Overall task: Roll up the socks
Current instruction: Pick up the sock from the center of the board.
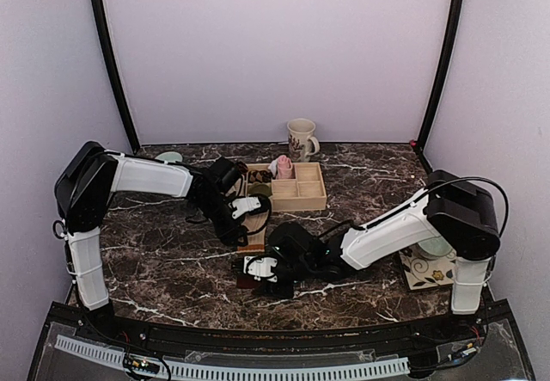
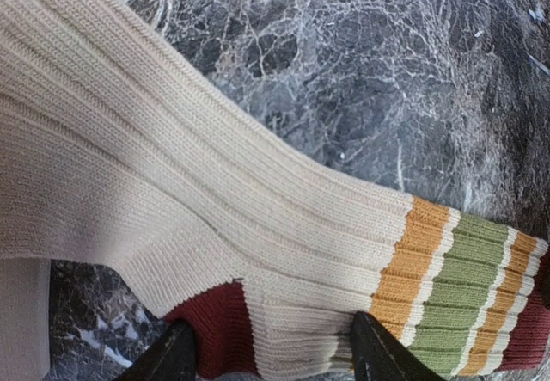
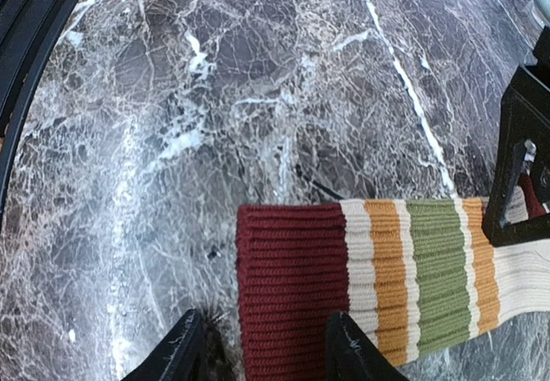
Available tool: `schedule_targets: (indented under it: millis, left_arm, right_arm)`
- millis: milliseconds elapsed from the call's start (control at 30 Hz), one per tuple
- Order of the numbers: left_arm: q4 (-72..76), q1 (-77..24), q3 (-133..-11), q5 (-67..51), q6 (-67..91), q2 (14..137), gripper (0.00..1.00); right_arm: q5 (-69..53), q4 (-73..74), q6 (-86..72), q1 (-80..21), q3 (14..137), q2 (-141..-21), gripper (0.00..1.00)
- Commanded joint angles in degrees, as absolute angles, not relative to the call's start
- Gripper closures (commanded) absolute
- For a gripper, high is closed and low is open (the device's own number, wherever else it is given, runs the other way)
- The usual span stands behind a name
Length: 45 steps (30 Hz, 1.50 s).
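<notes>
Reaching low | left tool [image 2: 273, 328] open astride tan sock [image 2: 172, 166]; right tool [image 3: 264, 321] open — astride its cuff [image 3: 292, 261]

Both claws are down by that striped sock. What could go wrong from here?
The right gripper spans only the dark-red cuff at the very end, so closing might catch just a thin fold and slip off. The left gripper is close by over the same tan sock; the two could bump, or stretch the fabric instead of rolling it.
</notes>
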State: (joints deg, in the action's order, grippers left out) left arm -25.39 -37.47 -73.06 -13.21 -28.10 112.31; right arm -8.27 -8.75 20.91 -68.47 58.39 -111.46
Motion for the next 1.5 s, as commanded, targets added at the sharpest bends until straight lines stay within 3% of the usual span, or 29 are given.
schedule_targets:
  millis: [0,200,467,700,1033,1300,1467]
  left_arm:
    - [-28.05,-37.51,-73.03,-11.41,-29.28,113.73,0.36]
    - [-28.56,-37.46,-72.81,-11.12,-30.92,112.82,0.35]
    - [-28.46,-37.42,-72.64,-9.42,-31.99,112.68,0.34]
    - [-28.72,-34.71,-72.52,-10.54,-28.88,109.18,0.29]
    - [-24.39,-27.63,-54.92,-14.9,-32.02,88.63,0.2]
    - [-21.79,-27.62,-41.08,-19.63,-35.27,75.71,0.21]
    - [-24.39,-27.85,-38.75,-23.42,-39.47,73.24,0.24]
  right_arm:
    - [-9.77,-10.88,20.89,-67.88,59.35,-113.68,0.55]
    - [-11.62,-11.13,18.96,-65.71,57.19,-114.35,0.69]
    - [-15.15,-10.78,16.98,-64.86,55.84,-114.84,0.7]
    - [-19.21,-10.64,11.9,-64.58,57.88,-116.21,0.96]
    - [-24.82,-6.27,7.28,-63.69,63.09,-119.61,0.99]
    - [-31.41,-4.18,-0.51,-62.4,68.77,-124.69,0.99]
    - [-34.39,-6.03,-8.19,-60.92,70.86,-128.03,0.99]
